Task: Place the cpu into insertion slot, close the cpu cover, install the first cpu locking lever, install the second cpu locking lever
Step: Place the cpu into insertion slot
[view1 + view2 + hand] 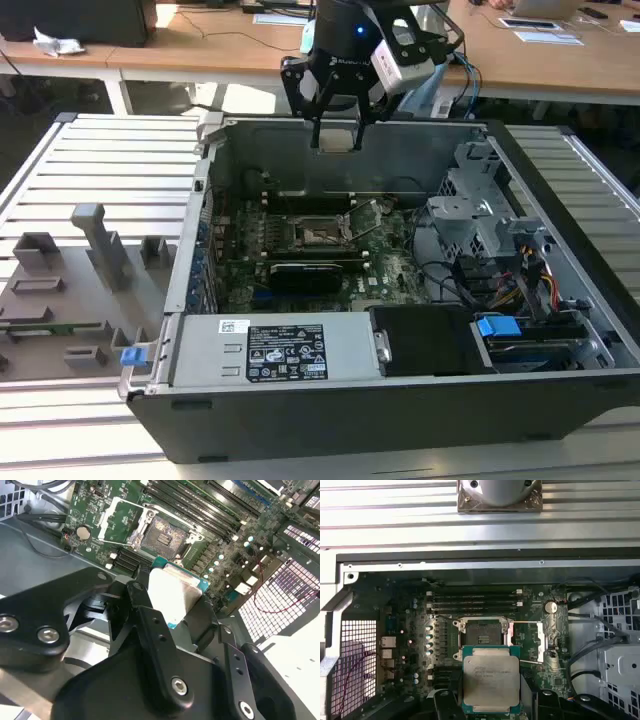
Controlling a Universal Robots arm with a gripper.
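My gripper (338, 140) hangs over the far wall of the open computer case (190, 250), shut on the cpu (338, 137). In both wrist views the cpu (489, 677) (172, 592) shows its silver-grey top, held by two edges between the black fingers (145, 612). It is well above the green board. The insertion slot (482, 631) (162, 535) (318, 235) lies bare and dark below it. The cpu cover (534, 641) (119, 522) is swung open to one side of the slot, with thin metal levers raised beside it.
Long black memory slots (472, 602) run beside the socket. A black card (310, 272), a labelled power supply (270, 350), a grey drive cage (470, 215) and loose cables (600, 635) stand inside the case. Grey fixture blocks (100, 245) sit on the slatted table at the exterior view's left.
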